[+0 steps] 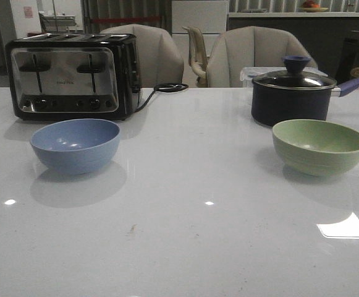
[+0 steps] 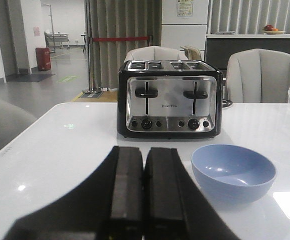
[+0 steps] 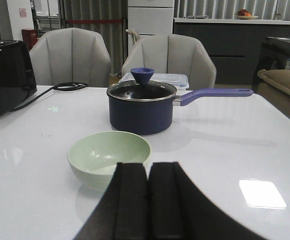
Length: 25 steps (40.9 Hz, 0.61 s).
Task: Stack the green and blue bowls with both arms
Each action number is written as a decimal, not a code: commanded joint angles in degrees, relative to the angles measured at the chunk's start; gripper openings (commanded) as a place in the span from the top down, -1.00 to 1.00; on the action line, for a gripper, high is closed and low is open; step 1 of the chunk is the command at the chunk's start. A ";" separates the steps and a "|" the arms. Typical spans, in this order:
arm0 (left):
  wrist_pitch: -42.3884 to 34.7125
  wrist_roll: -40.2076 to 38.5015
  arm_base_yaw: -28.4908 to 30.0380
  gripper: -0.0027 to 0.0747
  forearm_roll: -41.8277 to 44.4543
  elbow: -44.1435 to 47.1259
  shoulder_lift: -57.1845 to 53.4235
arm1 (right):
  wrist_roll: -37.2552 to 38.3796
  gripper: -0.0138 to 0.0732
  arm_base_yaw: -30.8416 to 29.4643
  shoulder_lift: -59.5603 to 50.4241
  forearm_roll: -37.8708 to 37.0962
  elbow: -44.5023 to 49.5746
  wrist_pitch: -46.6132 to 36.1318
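Observation:
The blue bowl (image 1: 75, 145) sits upright and empty on the left of the white table (image 1: 185, 185), in front of the toaster. The green bowl (image 1: 319, 146) sits upright and empty on the right, in front of the saucepan. Neither arm shows in the front view. In the left wrist view my left gripper (image 2: 144, 152) is shut with nothing in it, short of the blue bowl (image 2: 233, 171) and off to one side of it. In the right wrist view my right gripper (image 3: 148, 167) is shut and empty, just short of the green bowl (image 3: 109, 157).
A black and silver toaster (image 1: 71, 74) stands at the back left, its cord (image 1: 164, 90) trailing on the table. A dark navy lidded saucepan (image 1: 293, 93) with a long handle stands at the back right, a clear plastic box behind it. Grey chairs line the far edge.

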 commanded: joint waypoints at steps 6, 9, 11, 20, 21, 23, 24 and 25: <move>-5.07 -0.37 0.02 0.68 -0.05 0.34 -0.96 | -0.25 0.59 -0.12 -1.14 0.04 -0.35 -5.02; -5.07 -0.37 0.02 0.68 -0.05 0.34 -0.96 | -0.25 0.59 -0.12 -1.14 0.04 -0.35 -5.02; -5.07 -0.37 0.02 0.68 -0.05 0.34 -0.96 | -0.25 0.59 -0.12 -1.14 0.04 -0.35 -5.02; -5.07 -0.37 0.02 0.68 -0.05 0.34 -0.96 | -0.25 0.59 -0.12 -1.14 0.04 -0.35 -5.02; -5.07 -0.37 0.02 0.68 -0.05 0.34 -0.96 | -0.25 0.59 -0.12 -1.14 0.04 -0.35 -5.02; -5.07 -0.37 0.02 0.68 -0.05 0.34 -0.96 | -0.25 0.59 -0.12 -1.14 0.04 -0.35 -5.72; -5.07 -0.37 0.02 0.68 -0.05 0.34 -0.96 | -0.25 0.59 -0.12 -1.14 0.04 -0.35 -6.24; -5.07 -0.37 0.02 0.68 -0.05 0.34 -0.96 | -0.25 0.59 -0.12 -1.14 0.04 -0.35 -6.51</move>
